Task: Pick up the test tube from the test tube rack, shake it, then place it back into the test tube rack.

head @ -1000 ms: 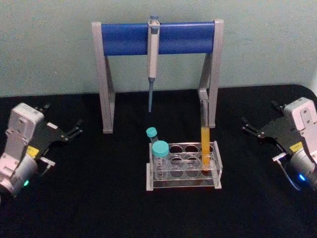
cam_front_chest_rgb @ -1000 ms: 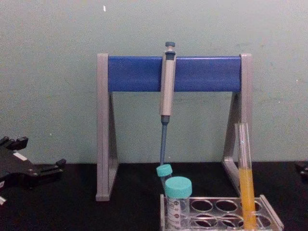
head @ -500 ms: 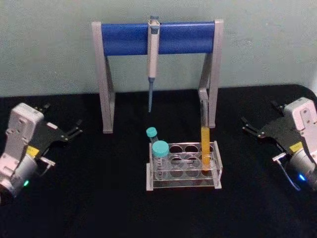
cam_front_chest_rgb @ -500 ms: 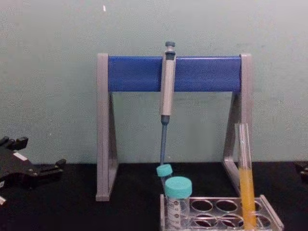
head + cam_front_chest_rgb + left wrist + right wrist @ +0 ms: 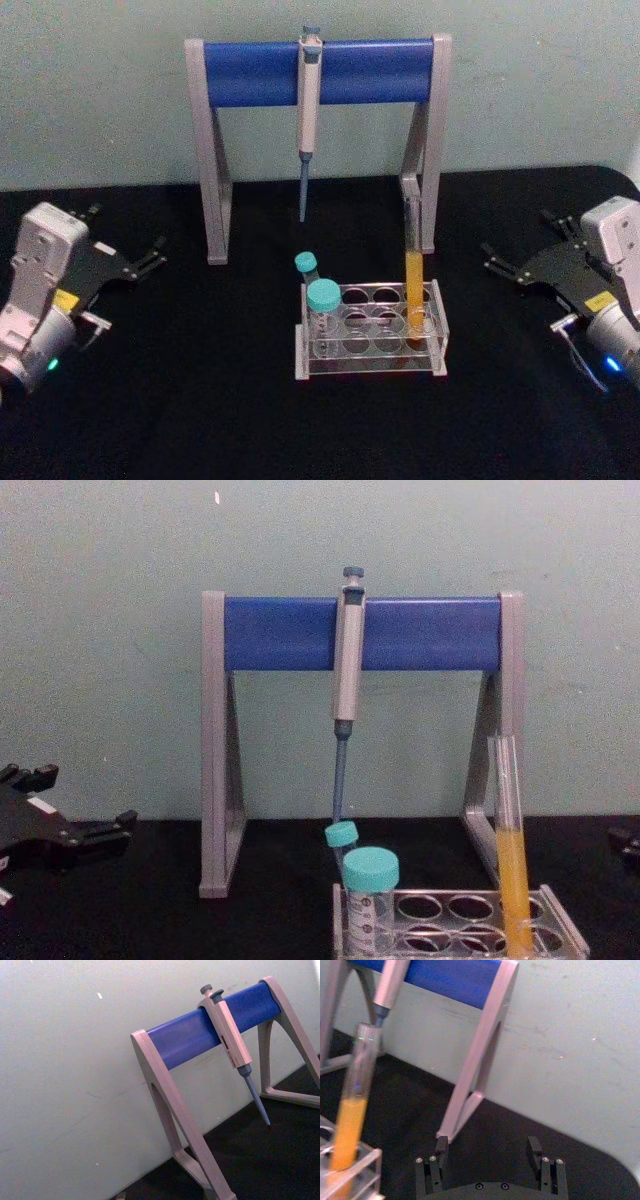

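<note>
1 test tube (image 5: pixel 413 290) upright in test tube rack (image 5: pixel 368 347), left end effector (image 5: pixel 128 230) spread, right end effector (image 5: pixel 514 240) spread

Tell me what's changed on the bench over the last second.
The right gripper, open, has edged slightly inward toward the test tube rack. Nothing was gripped or released. The left gripper stays open out on the left, and the test tube stands at the rack's right end as before.
</note>
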Robot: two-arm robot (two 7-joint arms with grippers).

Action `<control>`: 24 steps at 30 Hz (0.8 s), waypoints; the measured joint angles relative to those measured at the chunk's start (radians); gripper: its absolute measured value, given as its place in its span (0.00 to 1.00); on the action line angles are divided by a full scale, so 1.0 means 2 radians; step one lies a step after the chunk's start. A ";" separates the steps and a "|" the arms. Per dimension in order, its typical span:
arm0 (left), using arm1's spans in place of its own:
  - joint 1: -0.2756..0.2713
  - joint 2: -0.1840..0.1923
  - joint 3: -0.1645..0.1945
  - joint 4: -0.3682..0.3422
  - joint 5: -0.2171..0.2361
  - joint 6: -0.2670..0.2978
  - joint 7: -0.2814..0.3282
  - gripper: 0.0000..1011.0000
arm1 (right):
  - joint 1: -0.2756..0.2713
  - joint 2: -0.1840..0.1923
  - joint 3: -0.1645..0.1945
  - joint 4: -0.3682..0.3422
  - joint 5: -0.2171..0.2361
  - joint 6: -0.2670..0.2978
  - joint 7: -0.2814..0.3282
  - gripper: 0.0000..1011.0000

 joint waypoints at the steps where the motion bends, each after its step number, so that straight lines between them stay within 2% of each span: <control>1: 0.000 0.000 0.000 0.000 0.000 0.000 0.000 0.99 | -0.007 0.002 0.004 -0.009 0.008 0.004 0.008 0.99; 8: 0.000 0.000 0.000 0.000 0.000 0.000 0.000 0.99 | -0.046 0.013 0.023 -0.062 0.053 0.028 0.045 0.99; 14: 0.000 0.000 0.000 0.000 0.000 0.000 0.000 0.99 | -0.067 0.016 0.030 -0.097 0.078 0.051 0.070 0.99; 19: 0.000 0.000 0.000 0.000 0.000 0.000 0.000 0.99 | -0.069 0.013 0.030 -0.109 0.090 0.070 0.087 0.99; 24: 0.000 0.000 0.000 0.000 0.000 0.000 0.000 0.99 | -0.054 0.006 0.024 -0.110 0.097 0.098 0.111 0.99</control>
